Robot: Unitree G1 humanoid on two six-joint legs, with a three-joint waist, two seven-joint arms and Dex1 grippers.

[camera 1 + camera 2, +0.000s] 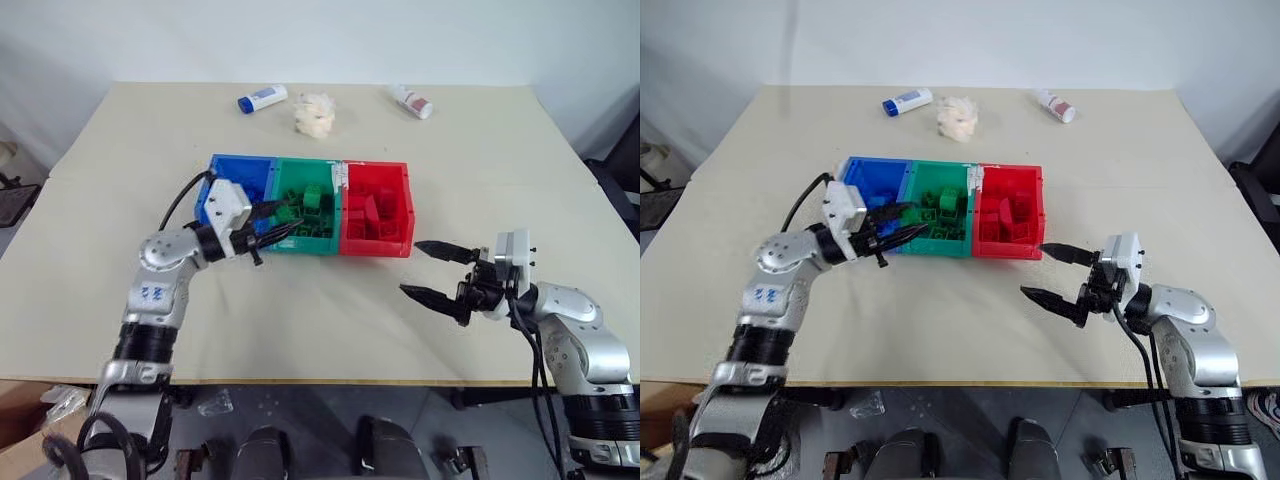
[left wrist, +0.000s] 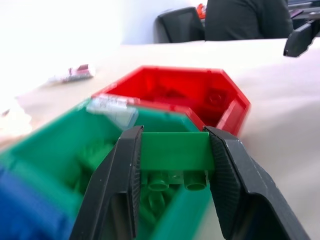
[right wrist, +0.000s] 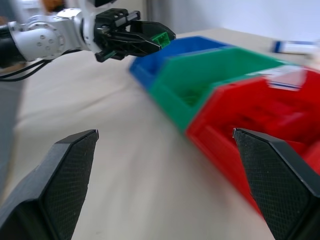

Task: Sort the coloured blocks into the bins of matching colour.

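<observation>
- A green block point(image 2: 174, 151) is pinched between the two fingers of the left gripper point(image 1: 279, 222), studs facing down, held just above the near edge of the green bin point(image 1: 287, 243); in the head views the fingers hide most of it.
- Inside the green bin lies a heap of green blocks point(image 1: 312, 205); how many cannot be counted, as they overlap and the left gripper covers the near ones.
- The green bin is the middle of three joined bins near the centre of the table point(image 1: 300, 330), with the blue bin point(image 1: 240, 172) toward the left edge and the red bin point(image 1: 405, 215) toward the right.
- Red pieces point(image 1: 370, 215) lie in the red bin; their shapes are hard to tell apart.
- A pale label point(image 2: 112, 107) sits on the wall between the green and red bins; its text is unreadable.
- The right gripper point(image 1: 435, 270) has its fingers spread wide with nothing between them, hovering in front of the red bin's near right corner, apart from it.
- Along the far edge lie a blue-capped white tube point(image 1: 262, 98), a crumpled cream lump point(image 1: 316, 113) and a red-and-white tube point(image 1: 412, 101), all well apart from the bins.
- The near half of the table and both side margins are bare.
</observation>
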